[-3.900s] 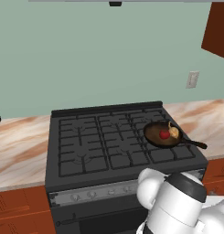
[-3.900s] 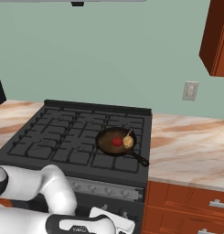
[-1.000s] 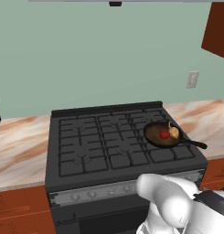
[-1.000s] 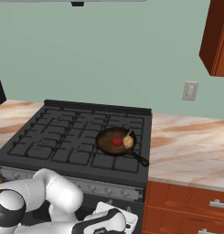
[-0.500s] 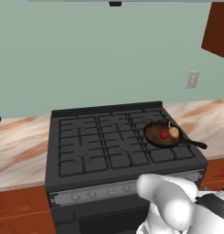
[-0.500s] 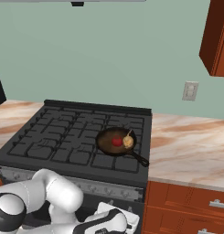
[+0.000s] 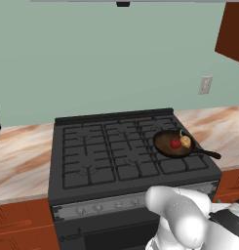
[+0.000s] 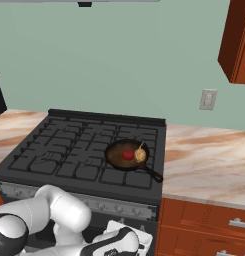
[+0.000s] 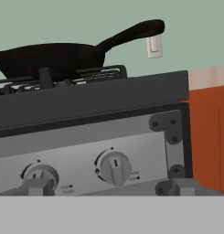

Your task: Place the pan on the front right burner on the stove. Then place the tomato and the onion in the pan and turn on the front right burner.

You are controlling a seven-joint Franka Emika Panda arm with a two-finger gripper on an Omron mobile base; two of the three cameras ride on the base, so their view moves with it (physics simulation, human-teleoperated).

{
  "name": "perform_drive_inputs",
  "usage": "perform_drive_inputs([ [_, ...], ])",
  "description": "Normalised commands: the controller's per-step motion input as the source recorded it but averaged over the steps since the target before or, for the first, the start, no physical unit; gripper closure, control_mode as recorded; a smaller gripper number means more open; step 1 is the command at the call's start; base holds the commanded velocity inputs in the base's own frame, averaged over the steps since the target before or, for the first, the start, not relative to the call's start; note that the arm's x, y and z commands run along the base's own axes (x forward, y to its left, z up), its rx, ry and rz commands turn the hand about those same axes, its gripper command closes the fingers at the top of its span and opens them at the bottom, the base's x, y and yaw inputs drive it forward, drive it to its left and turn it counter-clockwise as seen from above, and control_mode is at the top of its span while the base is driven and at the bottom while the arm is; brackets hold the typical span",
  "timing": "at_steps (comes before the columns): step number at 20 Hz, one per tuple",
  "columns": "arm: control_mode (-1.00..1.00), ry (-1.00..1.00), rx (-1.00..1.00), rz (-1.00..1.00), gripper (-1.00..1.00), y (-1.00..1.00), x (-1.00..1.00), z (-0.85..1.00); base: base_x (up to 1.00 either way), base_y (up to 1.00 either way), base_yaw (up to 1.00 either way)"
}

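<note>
Nearest the base, the gripper point(image 9: 106, 187) hangs low in front of the stove point(image 7: 91, 161), jaws spread wide and holding nothing, facing the silver knob strip. The rightmost knob point(image 9: 114, 167) sits just ahead between the 2 fingertips point(image 9: 177, 186), its pointer upright, so by my reading the burner is not yet on. Beyond the strip, the pan point(image 8: 125, 154) rests on the front right burner point(image 7: 182, 163) at the stove's right front corner, handle pointing off the right edge. Inside it the tomato point(image 8: 127, 155) and the onion point(image 8: 139, 154) lie touching. Placing looks done; only turning that knob remains.
</note>
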Motion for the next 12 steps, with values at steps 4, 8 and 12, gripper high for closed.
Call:
perform_drive_inputs([
  [4,-1.0,0.0,0.0,0.0,-1.0,0.0,0.17,0.0,0.0,0.0,0.0],
  [8,-1.0,0.0,0.0,0.0,-1.0,0.0,0.22,0.0,0.0,0.0,0.0],
  [12,-1.0,0.0,0.0,0.0,-1.0,0.0,0.17,-0.02,0.0,0.0,0.0],
])
